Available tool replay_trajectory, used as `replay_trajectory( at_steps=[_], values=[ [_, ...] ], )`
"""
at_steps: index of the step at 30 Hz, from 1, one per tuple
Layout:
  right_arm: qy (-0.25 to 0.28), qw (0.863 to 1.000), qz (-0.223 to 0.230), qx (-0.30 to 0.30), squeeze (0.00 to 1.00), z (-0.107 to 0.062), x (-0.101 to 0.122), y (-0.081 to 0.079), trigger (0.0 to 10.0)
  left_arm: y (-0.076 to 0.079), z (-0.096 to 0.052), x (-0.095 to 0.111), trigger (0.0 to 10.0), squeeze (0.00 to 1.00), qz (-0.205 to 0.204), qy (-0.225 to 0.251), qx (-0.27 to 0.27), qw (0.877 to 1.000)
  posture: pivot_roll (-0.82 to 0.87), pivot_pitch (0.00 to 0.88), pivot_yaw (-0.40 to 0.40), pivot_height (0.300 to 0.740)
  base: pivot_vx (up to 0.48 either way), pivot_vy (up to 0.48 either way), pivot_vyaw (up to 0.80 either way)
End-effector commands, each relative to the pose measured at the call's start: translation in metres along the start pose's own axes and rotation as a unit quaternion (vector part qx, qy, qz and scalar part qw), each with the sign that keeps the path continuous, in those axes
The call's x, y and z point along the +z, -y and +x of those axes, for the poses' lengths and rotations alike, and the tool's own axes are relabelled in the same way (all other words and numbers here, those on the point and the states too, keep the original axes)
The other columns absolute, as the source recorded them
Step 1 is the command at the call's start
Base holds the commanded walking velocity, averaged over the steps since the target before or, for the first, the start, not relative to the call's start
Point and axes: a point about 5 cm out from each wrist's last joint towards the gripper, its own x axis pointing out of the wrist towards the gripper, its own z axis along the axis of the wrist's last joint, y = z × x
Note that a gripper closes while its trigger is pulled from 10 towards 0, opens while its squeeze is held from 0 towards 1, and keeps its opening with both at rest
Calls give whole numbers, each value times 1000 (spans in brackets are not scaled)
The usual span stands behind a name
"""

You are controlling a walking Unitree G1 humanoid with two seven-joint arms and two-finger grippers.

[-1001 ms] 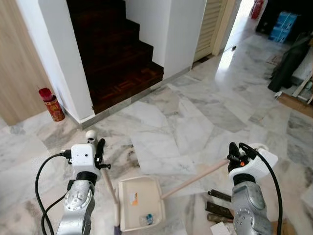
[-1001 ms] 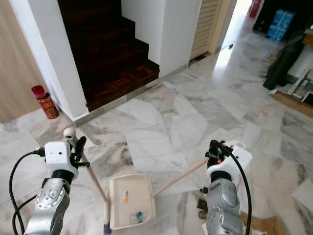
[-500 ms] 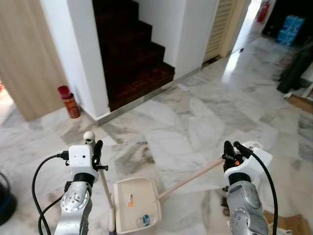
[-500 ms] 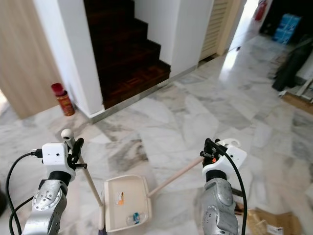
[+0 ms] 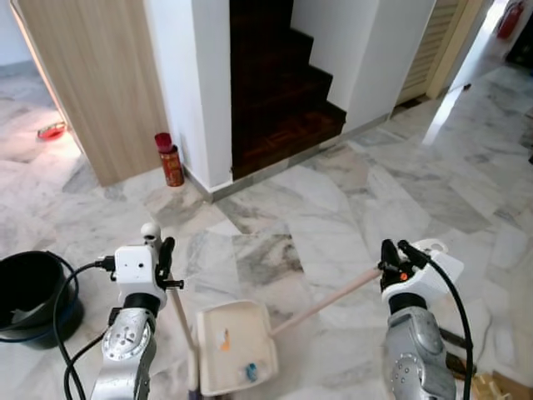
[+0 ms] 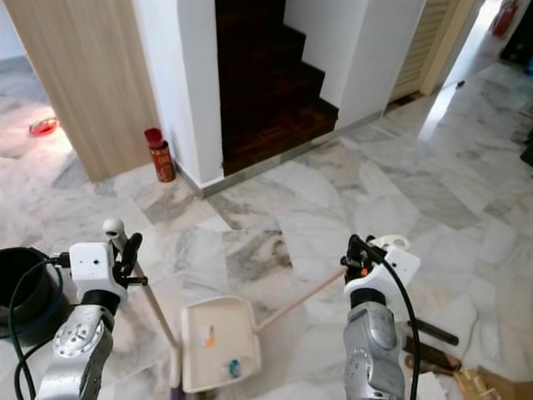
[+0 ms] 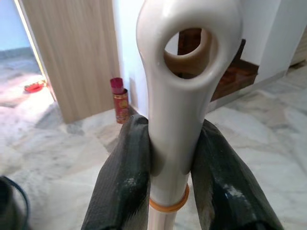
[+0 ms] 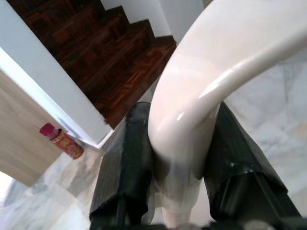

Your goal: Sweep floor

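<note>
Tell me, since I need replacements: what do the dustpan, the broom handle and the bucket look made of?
Dustpan: cream plastic by its look, a smooth moulded tray with a glossy handle.
Broom handle: glossy cream plastic grip with a moulded hanging hole; the pale shaft below could be wood or plastic.
Bucket: black, probably plastic; too far to be sure.

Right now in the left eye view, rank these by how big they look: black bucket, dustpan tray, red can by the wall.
1. Black bucket, though the frame edge cuts it off.
2. Dustpan tray; it looks close in size to the bucket and lies nearer the camera, so this order is unsure.
3. Red can, clearly smallest, but farthest away.
</note>
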Motion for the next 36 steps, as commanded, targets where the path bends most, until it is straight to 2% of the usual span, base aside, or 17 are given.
replay_trajectory(
  at_steps=[1, 22, 28, 36],
  values=[
    [21, 1000, 19, 3, 0, 2, 8, -1, 10000, 8, 4, 9, 10000, 0, -11, 20, -12, 1000, 43, 0, -11, 740, 0, 330, 0],
    [19, 1000, 11, 7, 0, 1, 8, -1, 10000, 9, 3, 9, 10000, 0, -12, 18, -12, 1000, 49, 0, -14, 740, 0, 328, 0],
    [22, 1000, 9, 9, 0, 0, 9, -2, 10000, 8, 3, 9, 10000, 0, -12, 17, -13, 1000, 49, 0, -13, 740, 0, 326, 749],
    [21, 1000, 19, 7, 0, 1, 8, -2, 10000, 9, 3, 9, 10000, 0, -12, 16, -17, 1000, 49, 0, -11, 740, 0, 328, 0]
  ],
)
